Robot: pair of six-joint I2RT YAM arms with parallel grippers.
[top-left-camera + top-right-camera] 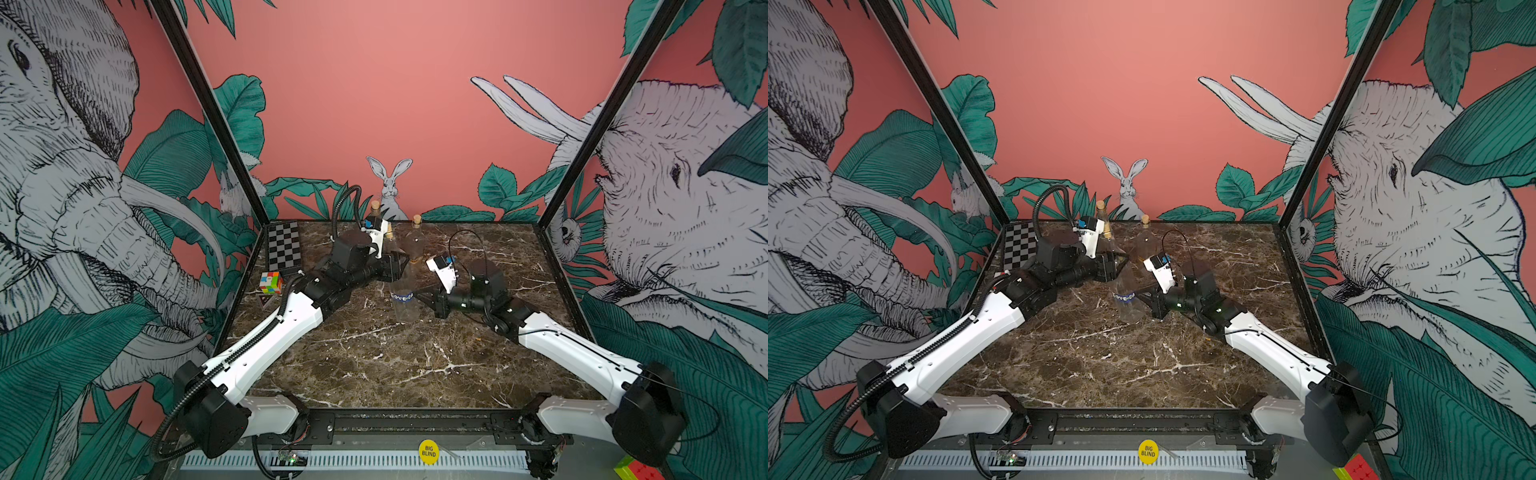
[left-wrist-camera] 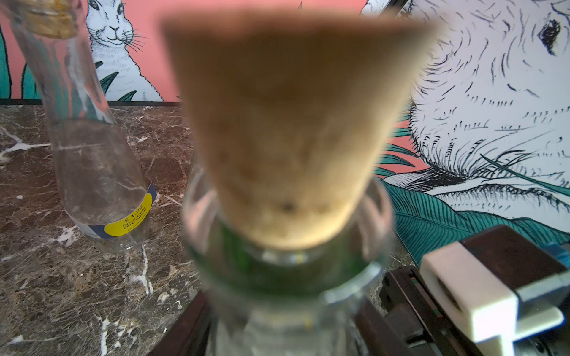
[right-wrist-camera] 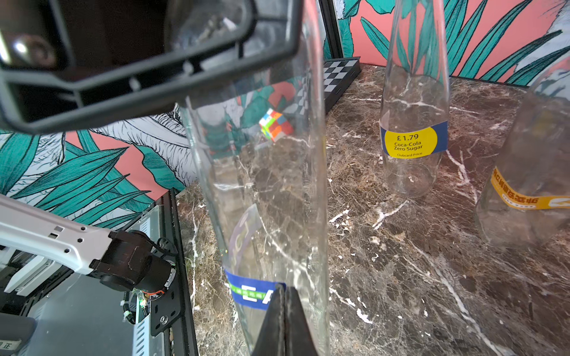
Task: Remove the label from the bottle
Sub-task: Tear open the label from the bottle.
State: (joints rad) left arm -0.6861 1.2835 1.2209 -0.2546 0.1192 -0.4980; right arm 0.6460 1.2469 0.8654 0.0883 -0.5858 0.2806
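A clear glass bottle (image 1: 405, 307) with a cork (image 2: 293, 123) is held in the air over the middle of the marble table (image 1: 374, 361). A blue label (image 1: 401, 296) with white letters wraps its lower body. My left gripper (image 1: 405, 266) holds the bottle's neck, with one dark finger on each side of the glass (image 2: 185, 326). My right gripper (image 3: 282, 291) is at the right side of the bottle (image 3: 262, 185). Its fingertips are pressed together on the end of the label (image 3: 249, 292). Both top views show the same hold on the bottle (image 1: 1127, 309).
Two more corked bottles stand behind: one with a yellow and blue price label (image 3: 413, 145), one with an orange label (image 3: 524, 197). A chessboard (image 1: 284, 247) and a colour cube (image 1: 271, 282) lie at the far left. Black frame posts border the table.
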